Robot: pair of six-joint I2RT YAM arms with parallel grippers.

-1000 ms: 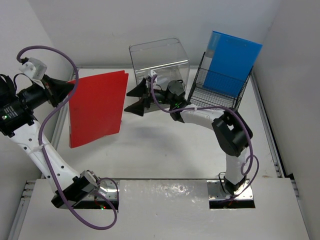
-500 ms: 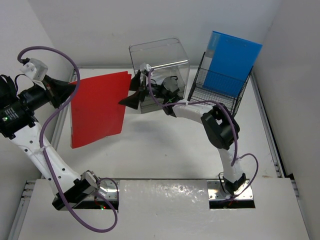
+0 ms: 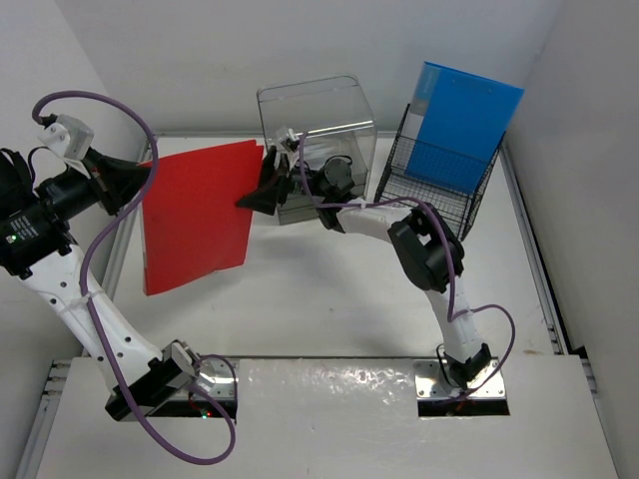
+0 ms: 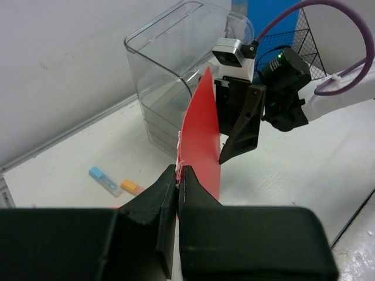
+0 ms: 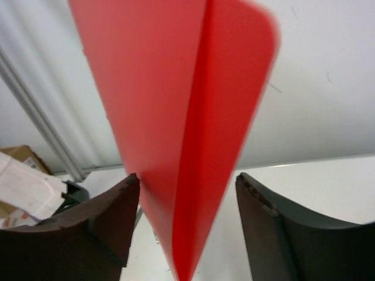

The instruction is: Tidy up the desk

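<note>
The left gripper (image 4: 177, 175) is clenched on one edge of the red folder (image 3: 195, 215), holding it upright in the air. The right gripper (image 5: 186, 175) straddles the folder's opposite edge, jaws apart and not yet pinching. The worktop (image 3: 329, 299) lies below the folder, and a clear box (image 3: 319, 120) stands just behind that opposite edge.

Likely risks: the thin sheet bows and slips aside as the jaws close. A shallow bite lets it drop once the left lets go. Swinging it knocks the box.
</note>
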